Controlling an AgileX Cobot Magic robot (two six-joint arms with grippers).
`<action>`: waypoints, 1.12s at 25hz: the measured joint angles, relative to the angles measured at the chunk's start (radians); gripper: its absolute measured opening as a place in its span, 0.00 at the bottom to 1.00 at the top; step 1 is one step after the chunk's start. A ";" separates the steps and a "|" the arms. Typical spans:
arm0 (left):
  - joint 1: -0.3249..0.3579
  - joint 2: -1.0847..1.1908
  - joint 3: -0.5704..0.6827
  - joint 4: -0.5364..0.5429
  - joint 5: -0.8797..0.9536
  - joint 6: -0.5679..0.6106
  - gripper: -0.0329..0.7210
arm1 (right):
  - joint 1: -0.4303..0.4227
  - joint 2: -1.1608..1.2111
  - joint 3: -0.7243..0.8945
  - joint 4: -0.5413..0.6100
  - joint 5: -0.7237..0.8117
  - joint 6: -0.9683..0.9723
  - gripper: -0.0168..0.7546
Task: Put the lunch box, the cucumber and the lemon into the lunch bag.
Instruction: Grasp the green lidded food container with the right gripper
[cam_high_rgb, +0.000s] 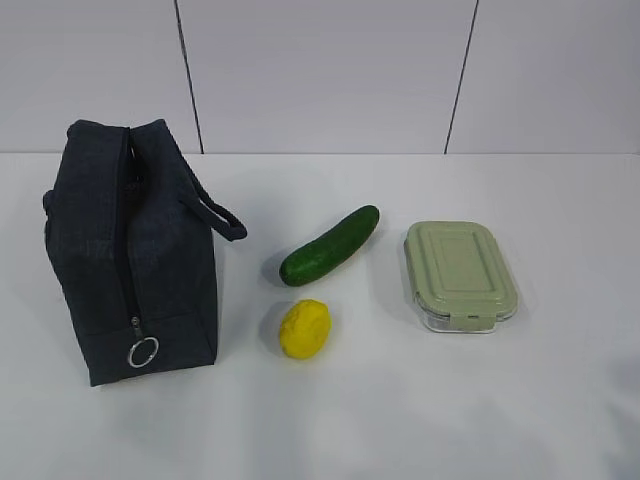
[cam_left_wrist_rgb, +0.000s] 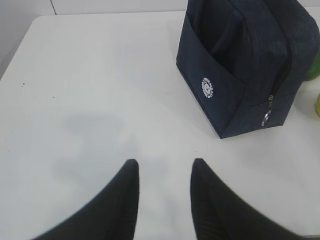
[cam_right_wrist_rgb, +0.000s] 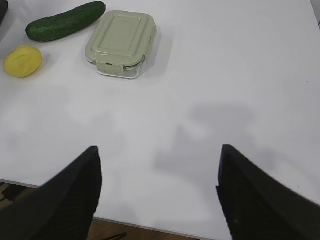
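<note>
While our exterior view shows lunch bag (cam_high_rgb: 135, 255) left, cucumber (cam_high_rgb: 329, 245), lemon (cam_high_rgb: 304, 329) and lunch box (cam_high_rgb: 460, 275) right, only wrist views show our left end effector (cam_left_wrist_rgb: 164, 172) and right end effector (cam_right_wrist_rgb: 159, 160), both released and empty above the counter (cam_high_rgb: 400, 420).

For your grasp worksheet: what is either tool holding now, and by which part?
Nothing. The left tool and right tool are open over bare table.

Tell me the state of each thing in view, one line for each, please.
lunch bag: upright on the table, zipper open, ring pull at the lower end.
lunch box: lid on, flat on the table.
cucumber: lying loose, outside the bag.
lemon: loose, outside the bag.
left gripper: fingers apart, empty.
right gripper: fingers wide apart, empty.
</note>
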 joint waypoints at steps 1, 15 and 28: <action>0.000 0.000 0.000 0.000 0.000 0.000 0.36 | 0.000 0.000 0.000 0.000 0.000 0.000 0.75; 0.000 0.000 0.000 0.000 0.000 0.000 0.36 | 0.000 0.000 0.000 -0.004 0.000 0.002 0.75; 0.000 0.000 0.000 0.000 0.000 0.000 0.36 | 0.000 0.016 -0.072 -0.029 -0.056 0.105 0.75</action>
